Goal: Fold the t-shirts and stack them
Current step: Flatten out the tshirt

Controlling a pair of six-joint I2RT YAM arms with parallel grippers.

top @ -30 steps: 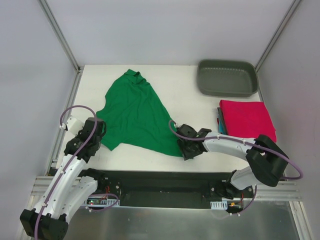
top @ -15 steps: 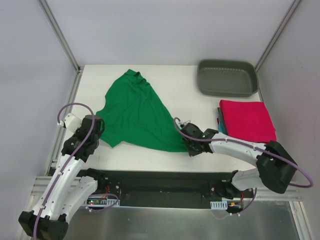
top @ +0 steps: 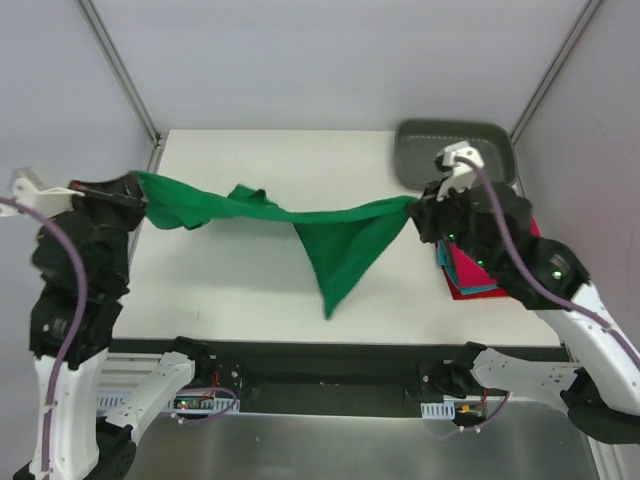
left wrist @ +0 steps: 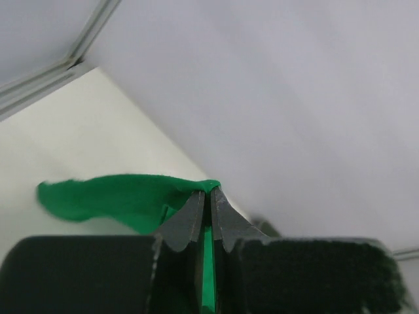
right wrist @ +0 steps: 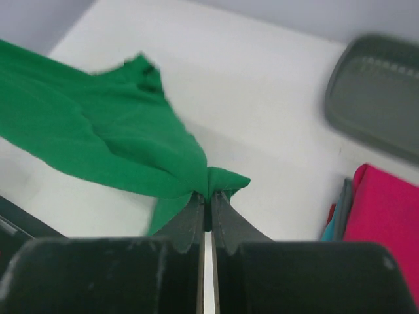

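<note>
The left gripper and right gripper are each clamping an end of the green t-shirt, stretching it unfolded in the air above the table. Folded crimson-pink and teal shirts are lying stacked at the right, so folding and stacking the green one is probably what is remaining.

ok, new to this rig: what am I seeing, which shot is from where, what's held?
Two robot arms, bolted side by side. One picture is from a fixed camera above and behind them; the other two are from a camera on each wrist, with that arm's fingers in view. The left tool and right tool are each shut on an end of a green t-shirt, stretched in the air between them above the white table. On the right lie folded shirts, crimson on top, and a grey tray.
</note>
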